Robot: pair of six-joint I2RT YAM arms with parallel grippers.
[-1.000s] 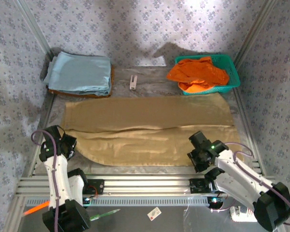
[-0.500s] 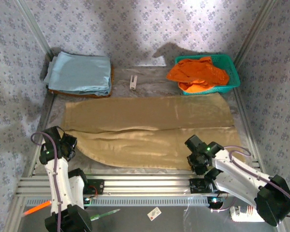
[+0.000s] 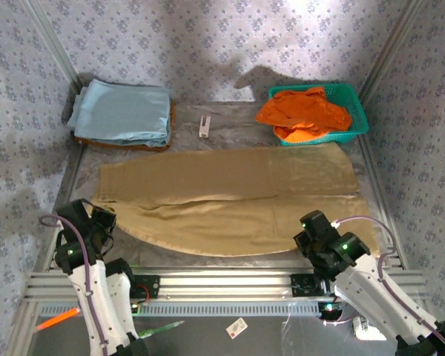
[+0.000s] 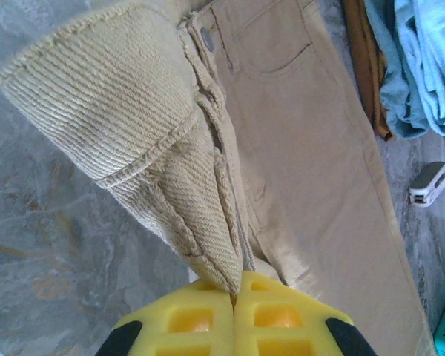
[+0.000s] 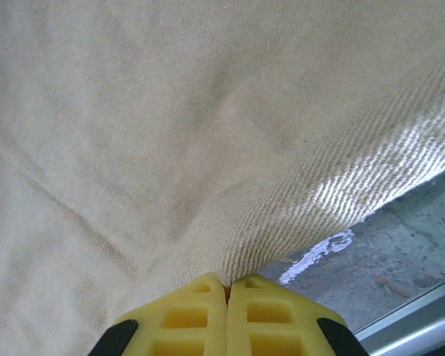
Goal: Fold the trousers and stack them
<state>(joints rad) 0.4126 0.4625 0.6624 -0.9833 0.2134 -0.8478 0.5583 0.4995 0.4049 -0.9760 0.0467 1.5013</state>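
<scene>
Now both your hands are pinched fully closed on cloth: the left hand [image 4: 233, 295] grips the waistband corner, the right hand [image 5: 226, 284] the near leg's front edge. From them the long tan cotton trousers [image 3: 230, 194] spread flat across the grey worktop [image 3: 230, 126], legs side by side. You're starting the lengthwise fold, I judge. Next, lift both ends evenly and carry the near leg over the far one.
</scene>
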